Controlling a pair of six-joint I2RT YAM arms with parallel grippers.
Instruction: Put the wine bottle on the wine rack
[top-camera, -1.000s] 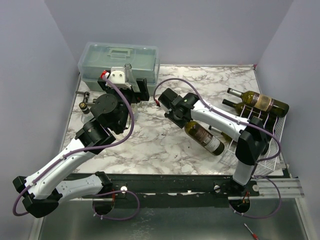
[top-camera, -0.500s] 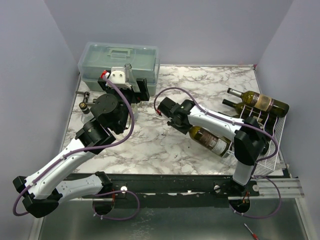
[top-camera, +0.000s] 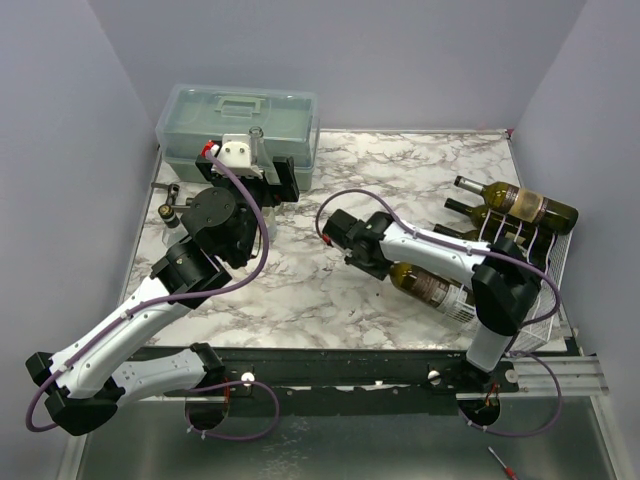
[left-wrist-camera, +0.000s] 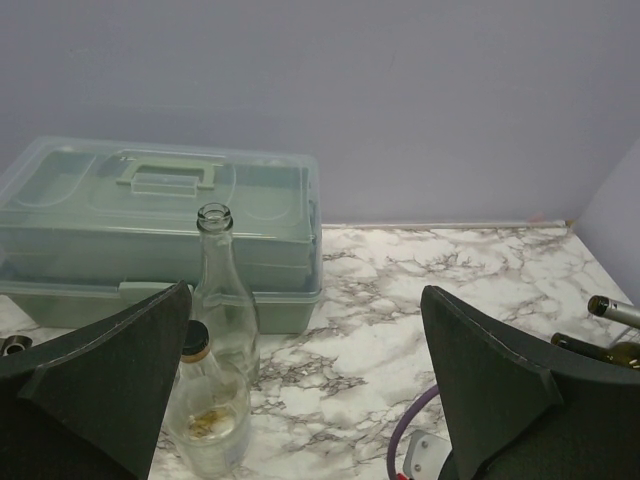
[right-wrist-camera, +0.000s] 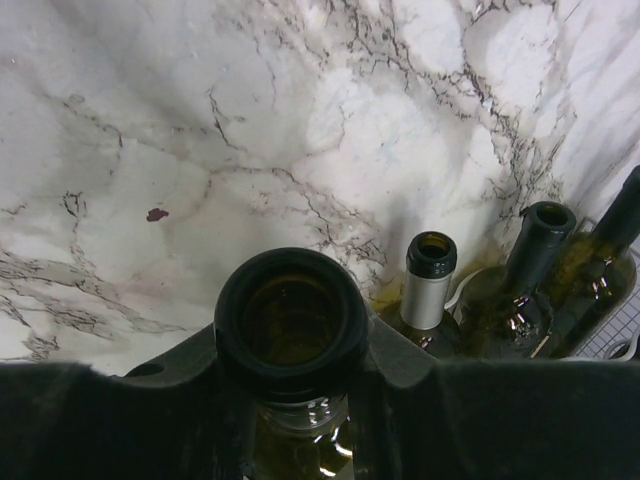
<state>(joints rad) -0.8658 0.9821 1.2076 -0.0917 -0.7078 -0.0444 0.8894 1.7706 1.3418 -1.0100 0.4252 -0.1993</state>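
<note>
My right gripper (top-camera: 372, 262) is shut on the neck of a dark green wine bottle (top-camera: 432, 286) with a brown label. The bottle lies slanted, its base over the near end of the white wire wine rack (top-camera: 545, 318) at the table's right edge. In the right wrist view the bottle's open mouth (right-wrist-camera: 291, 320) sits between my jaws. Four more bottles (top-camera: 515, 203) lie on the rack, their necks (right-wrist-camera: 428, 282) pointing left. My left gripper (top-camera: 255, 172) is open and empty near the toolbox.
A translucent grey-green toolbox (top-camera: 238, 122) stands at the back left. Two clear glass bottles (left-wrist-camera: 218, 330) stand in front of it, close to my left gripper. A small dark object (top-camera: 166, 200) lies at the left edge. Grey walls close in on three sides.
My right gripper has moved right and toward the near edge with the bottle, bringing its base onto the rack's near end. The left arm has not moved.
</note>
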